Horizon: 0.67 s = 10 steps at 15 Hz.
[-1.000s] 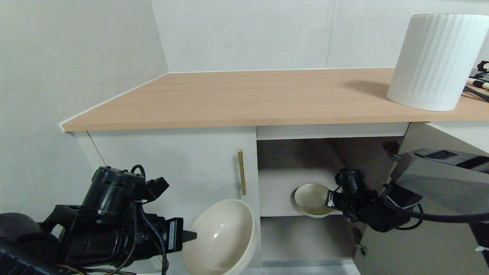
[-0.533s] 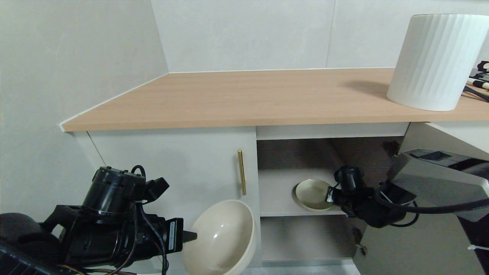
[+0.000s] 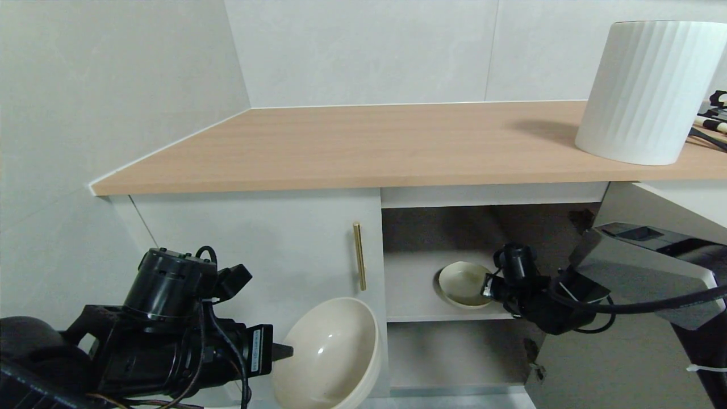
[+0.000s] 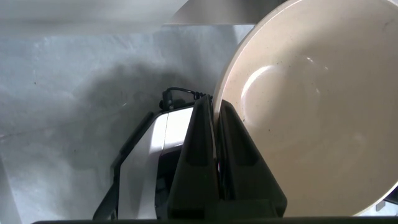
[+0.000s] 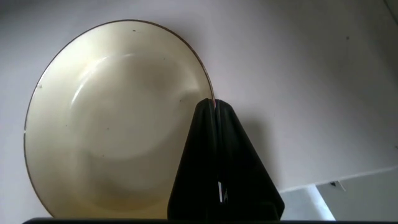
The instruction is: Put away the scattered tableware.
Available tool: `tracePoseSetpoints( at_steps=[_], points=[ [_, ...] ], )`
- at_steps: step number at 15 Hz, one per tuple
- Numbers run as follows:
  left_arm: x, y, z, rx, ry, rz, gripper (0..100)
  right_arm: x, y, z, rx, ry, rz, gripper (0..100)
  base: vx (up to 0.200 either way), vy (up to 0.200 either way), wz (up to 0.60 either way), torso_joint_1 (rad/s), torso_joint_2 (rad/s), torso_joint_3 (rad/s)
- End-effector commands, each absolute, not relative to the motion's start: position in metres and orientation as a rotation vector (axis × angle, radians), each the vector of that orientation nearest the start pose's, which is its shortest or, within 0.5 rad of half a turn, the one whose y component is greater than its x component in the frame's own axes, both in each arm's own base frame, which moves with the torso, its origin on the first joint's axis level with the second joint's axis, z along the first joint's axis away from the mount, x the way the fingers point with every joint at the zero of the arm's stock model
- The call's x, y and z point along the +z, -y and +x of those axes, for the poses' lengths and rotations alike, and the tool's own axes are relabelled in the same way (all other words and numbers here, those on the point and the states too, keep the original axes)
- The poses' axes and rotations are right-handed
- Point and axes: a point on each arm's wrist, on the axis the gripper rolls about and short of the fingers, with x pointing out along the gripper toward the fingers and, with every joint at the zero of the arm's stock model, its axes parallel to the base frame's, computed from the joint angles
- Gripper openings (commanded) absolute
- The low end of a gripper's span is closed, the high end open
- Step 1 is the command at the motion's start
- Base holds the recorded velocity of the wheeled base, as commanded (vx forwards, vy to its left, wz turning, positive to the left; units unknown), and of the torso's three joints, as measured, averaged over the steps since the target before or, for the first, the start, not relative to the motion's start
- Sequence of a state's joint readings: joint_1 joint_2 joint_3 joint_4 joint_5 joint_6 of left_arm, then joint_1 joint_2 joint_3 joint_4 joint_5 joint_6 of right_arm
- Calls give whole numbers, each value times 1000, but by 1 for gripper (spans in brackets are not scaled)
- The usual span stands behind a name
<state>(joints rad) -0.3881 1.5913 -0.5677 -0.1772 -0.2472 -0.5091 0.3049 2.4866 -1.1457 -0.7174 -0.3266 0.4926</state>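
My left gripper (image 3: pixel 281 352) is shut on the rim of a large cream bowl (image 3: pixel 326 355), held tilted in front of the closed left cabinet door; the wrist view shows its fingers (image 4: pixel 214 134) pinching the bowl's (image 4: pixel 311 106) edge. My right gripper (image 3: pixel 488 287) is shut on the rim of a small pale-yellow bowl (image 3: pixel 463 284), which is inside the open cabinet just over the middle shelf (image 3: pixel 412 289). In the right wrist view the fingers (image 5: pixel 214 118) clamp the small bowl's (image 5: pixel 118 118) thin rim above the white shelf.
A wooden countertop (image 3: pixel 363 142) runs above the cabinet, with a tall ribbed white container (image 3: pixel 647 91) at its right. The left door has a brass handle (image 3: pixel 359 255). The right door (image 3: pixel 653 250) hangs open. A lower shelf space (image 3: pixel 454 352) lies beneath.
My right gripper has carried the small bowl a little farther back into the cabinet over the middle shelf. The left arm and the large bowl have stayed put.
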Motion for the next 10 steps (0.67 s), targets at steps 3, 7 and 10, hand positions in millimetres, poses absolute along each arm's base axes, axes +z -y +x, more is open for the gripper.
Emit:
tracePoseSetpoints(
  at_steps=[3, 7, 10],
  points=[
    [114, 92, 210, -364, -985, -402, 0, -31, -124, 419, -173, -561, 283, 0, 0, 0, 0, 0, 0, 0],
    [114, 92, 210, -364, -987, -401, 0, -32, -124, 420, -181, -558, 288, 100, 0, 0, 0, 0, 0, 0],
    [114, 92, 210, -364, -987, -401, 0, -31, -125, 419, -181, -557, 289, 100, 0, 0, 0, 0, 0, 0]
  ],
)
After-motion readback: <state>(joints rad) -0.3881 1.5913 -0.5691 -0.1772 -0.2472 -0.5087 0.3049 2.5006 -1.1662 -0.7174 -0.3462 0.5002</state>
